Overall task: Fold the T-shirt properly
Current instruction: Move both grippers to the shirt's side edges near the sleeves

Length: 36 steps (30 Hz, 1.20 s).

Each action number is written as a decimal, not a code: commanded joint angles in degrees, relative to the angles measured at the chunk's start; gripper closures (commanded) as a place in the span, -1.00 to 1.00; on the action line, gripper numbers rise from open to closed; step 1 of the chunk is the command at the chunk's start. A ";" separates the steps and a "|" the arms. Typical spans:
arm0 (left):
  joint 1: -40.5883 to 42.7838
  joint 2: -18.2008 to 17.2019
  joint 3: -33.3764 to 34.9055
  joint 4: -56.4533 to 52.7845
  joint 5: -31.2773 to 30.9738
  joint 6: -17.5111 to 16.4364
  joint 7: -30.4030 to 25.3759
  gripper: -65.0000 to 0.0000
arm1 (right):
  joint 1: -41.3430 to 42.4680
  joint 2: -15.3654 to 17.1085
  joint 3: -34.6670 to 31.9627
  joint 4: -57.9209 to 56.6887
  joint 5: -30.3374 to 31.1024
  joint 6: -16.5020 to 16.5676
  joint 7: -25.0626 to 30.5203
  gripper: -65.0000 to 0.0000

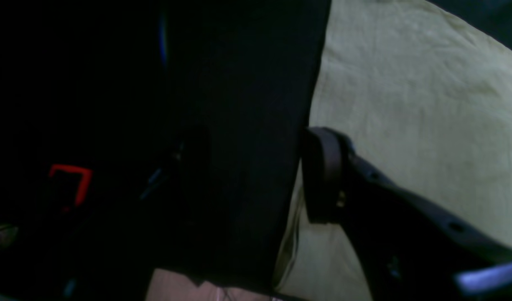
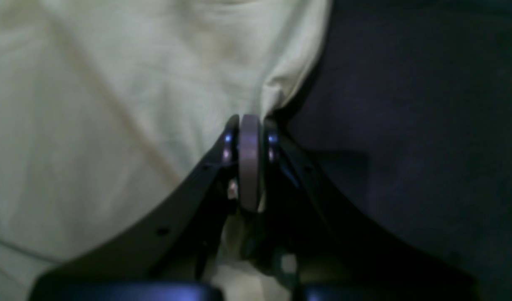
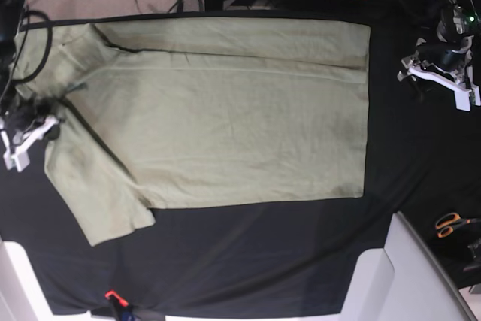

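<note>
The left end effector (image 1: 256, 175) shows one finger (image 1: 322, 175); the other is lost in darkness.

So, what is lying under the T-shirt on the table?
Under the T-shirt lies the black cloth surface, visible all around its edges. Whatever sits beneath the shirt's middle is covered and cannot be seen.

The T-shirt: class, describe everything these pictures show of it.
The T-shirt is pale sage-green, soft creased cotton by its look, short-sleeved. It lies flat on the black cloth, its far side folded inward, hem toward the base view's right, one sleeve spread at lower left. The right claw is shut on its bunched edge; the left claw hangs apart.
</note>
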 commanded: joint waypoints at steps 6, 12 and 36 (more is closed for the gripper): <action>0.28 -0.93 2.54 0.39 -0.63 -0.21 -0.91 0.00 | -1.34 -0.49 0.36 4.65 0.62 0.05 -4.33 0.56; 0.19 -0.93 2.19 0.39 -0.63 -0.12 -0.91 0.00 | -0.90 -2.34 6.95 8.61 0.36 0.05 -5.38 -0.57; -1.75 -1.37 2.28 -1.81 -0.63 -0.21 -0.91 0.00 | 21.08 -1.28 7.48 -28.93 -15.11 0.23 7.63 0.53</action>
